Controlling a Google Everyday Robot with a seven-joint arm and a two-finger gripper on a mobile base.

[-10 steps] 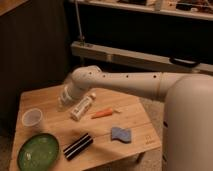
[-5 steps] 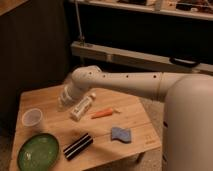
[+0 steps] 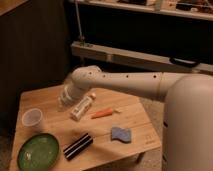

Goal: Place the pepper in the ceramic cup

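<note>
The pepper [image 3: 102, 113], slim and orange-red, lies on the wooden table [image 3: 140, 130] near its middle, with its pale stem end pointing right. The ceramic cup [image 3: 31, 119], small and whitish, stands upright at the table's left side. My gripper [image 3: 63, 99] hangs over the table's back left, at the end of the white arm [image 3: 120, 82]. It sits between the cup and the pepper, left of the pepper and apart from it. Nothing shows in it.
A white tube-shaped bottle [image 3: 82, 107] lies just left of the pepper, close under my gripper. A green plate [image 3: 38, 151] sits at the front left. A black striped block [image 3: 78, 146] and a blue sponge [image 3: 121, 134] lie along the front. A dark shelf stands behind.
</note>
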